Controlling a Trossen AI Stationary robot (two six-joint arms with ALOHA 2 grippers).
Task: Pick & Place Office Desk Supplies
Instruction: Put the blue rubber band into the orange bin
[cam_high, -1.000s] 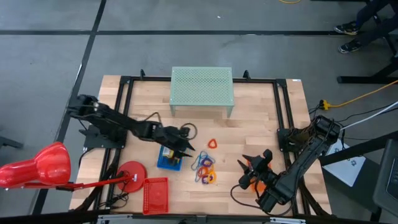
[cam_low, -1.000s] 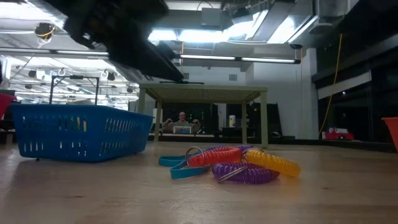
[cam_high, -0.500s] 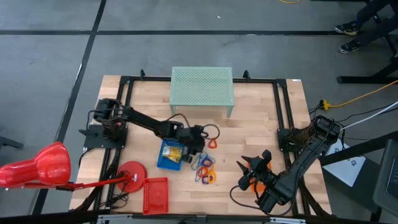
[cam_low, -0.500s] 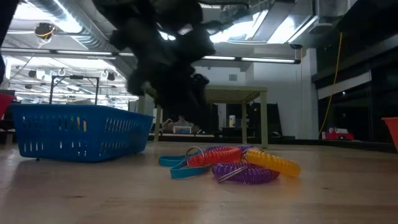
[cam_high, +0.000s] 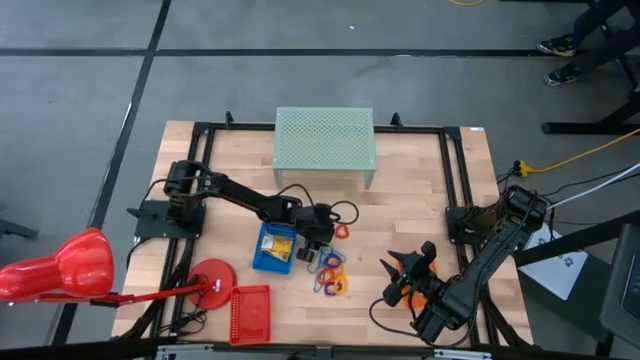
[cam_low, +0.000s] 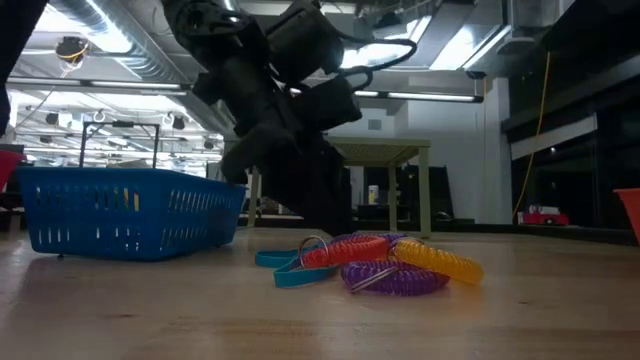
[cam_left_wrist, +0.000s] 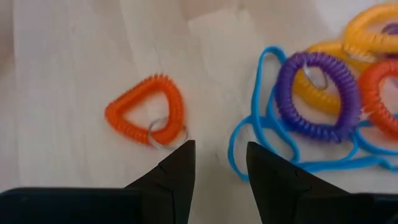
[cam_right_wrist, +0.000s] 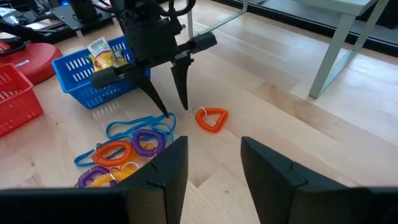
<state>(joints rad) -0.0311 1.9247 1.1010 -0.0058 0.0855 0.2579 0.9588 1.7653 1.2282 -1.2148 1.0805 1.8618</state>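
Beside left gripper (cam_high: 322, 241), jaws apart: one orange loop (cam_left_wrist: 147, 112); right gripper (cam_high: 408, 268) jaws apart.

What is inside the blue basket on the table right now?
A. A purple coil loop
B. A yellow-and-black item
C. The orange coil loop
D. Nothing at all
B. The blue basket holds a yellow-and-black item, while the orange coil loop lies on the wooden table near the left gripper, whose fingers are open.
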